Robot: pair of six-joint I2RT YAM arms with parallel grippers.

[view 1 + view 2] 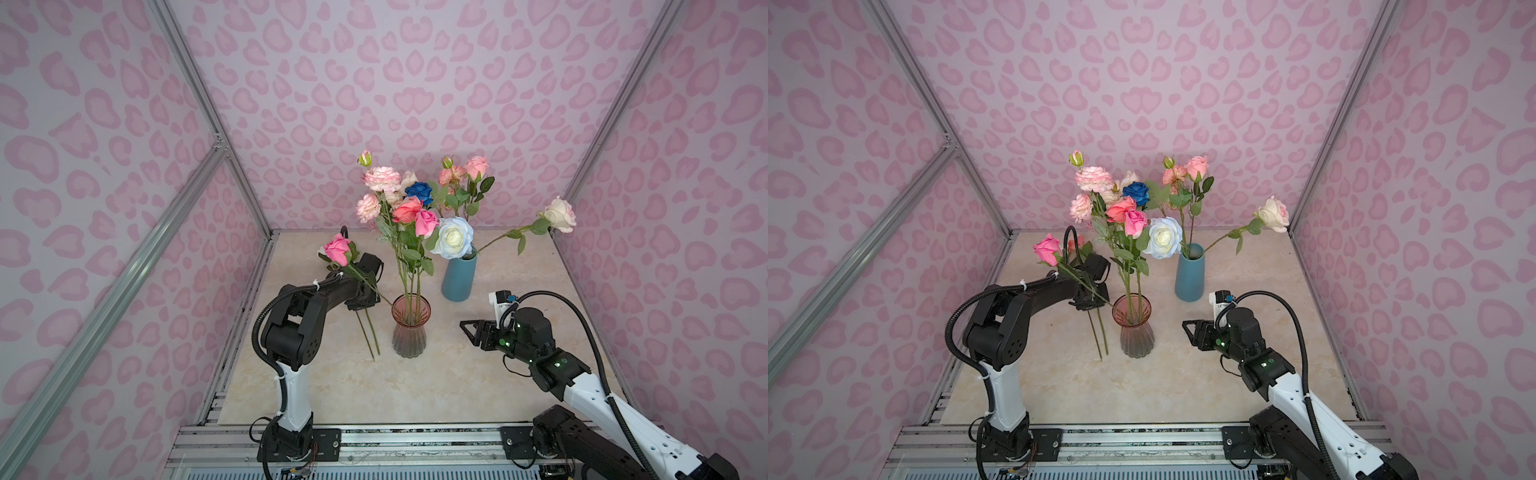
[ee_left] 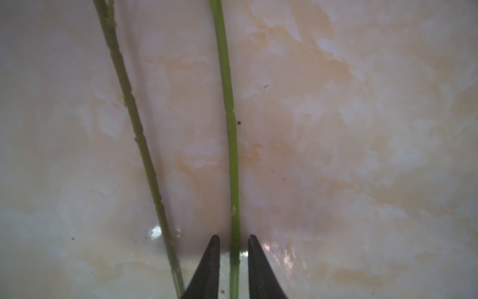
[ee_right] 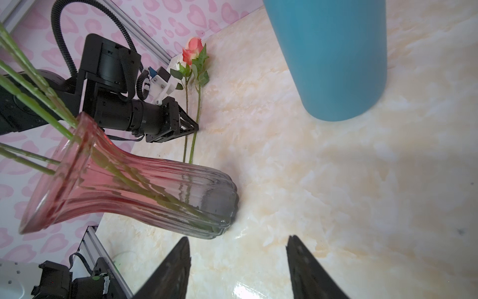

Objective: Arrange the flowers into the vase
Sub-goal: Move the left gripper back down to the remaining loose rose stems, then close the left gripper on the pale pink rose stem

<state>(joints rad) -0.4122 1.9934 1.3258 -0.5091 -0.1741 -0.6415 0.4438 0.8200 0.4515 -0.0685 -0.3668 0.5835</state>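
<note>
Left wrist: pincer [image 2: 232, 236] astride stem [image 2: 227, 103]

Cream marble-patterned tabletop [image 1: 519, 374], glossy, faintly speckled. Upright near the middle: ribbed glass vase [image 1: 410, 328], pink at the neck, clear grey at the foot. Behind it to the right, apart: teal vase [image 1: 458, 278], also upright. Lying just left of the glass vase: two loose rose stems [image 1: 372, 336], side by side, cut ends toward the front edge. At their far ends, a coral bloom [image 3: 192, 50] and perhaps a cream bud.
</note>
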